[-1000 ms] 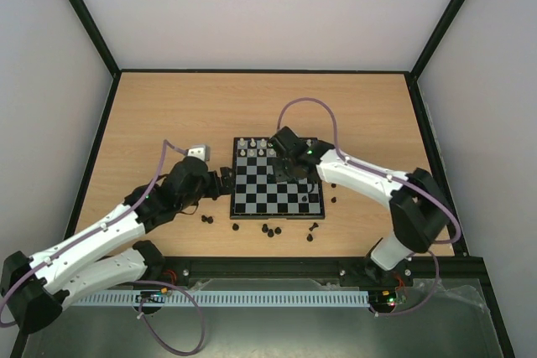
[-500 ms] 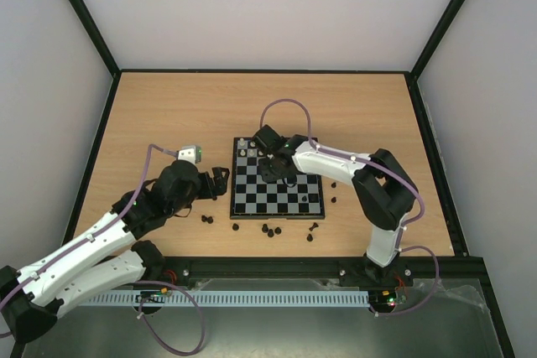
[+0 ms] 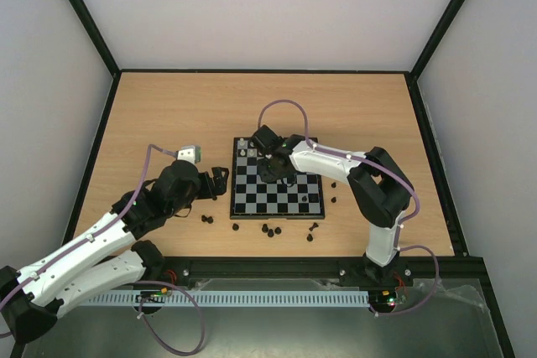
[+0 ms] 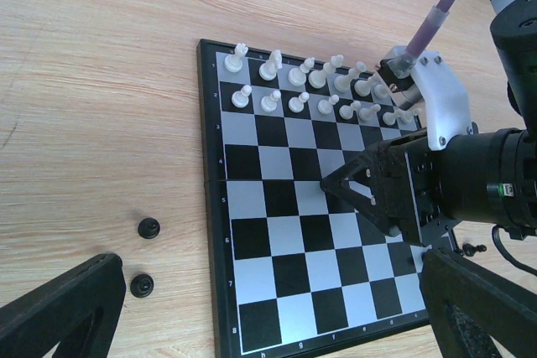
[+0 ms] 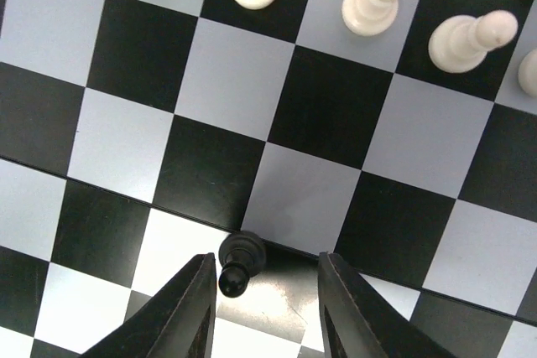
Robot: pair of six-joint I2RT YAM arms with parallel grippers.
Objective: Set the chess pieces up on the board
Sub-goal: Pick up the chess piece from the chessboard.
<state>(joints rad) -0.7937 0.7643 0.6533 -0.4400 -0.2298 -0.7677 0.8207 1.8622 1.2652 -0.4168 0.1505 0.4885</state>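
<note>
Black pawn stood between the right tool's parted fingers

Black and light-grey, the board (image 3: 289, 200) lay square on the wooden counter (image 3: 168, 106), a little ahead of the two arm bases. White pieces (image 4: 298, 81) stood upright in the two rows along its far edge, one to a square as far as the left wrist view showed. The last few at the right end of those rows were hidden behind the right arm.

The right tool (image 3: 272, 170) hung over the far half of the board, pointing down, just short of the white rows. Its own wrist view showed its fingers (image 5: 186, 308) partly apart, with a single black pawn (image 5: 236, 262) in the gap. The pawn sat close to the finger on the left of that picture and clear of the other one, so it was not pinched from both sides. Whether it touched the nearer finger could not be told. It stood at the edge of a light square, with bare squares between it and the white pawns.

The left tool (image 3: 222, 184) was low over the counter just off the board's left edge, facing the board. Its fingers (image 4: 63, 312) were spread wide and gripped nothing.

Black pieces (image 3: 268, 230) lay scattered on the counter. A cluster sat along the board's near edge, a couple lay by its near left corner, and a few more lay off its right side.
</note>
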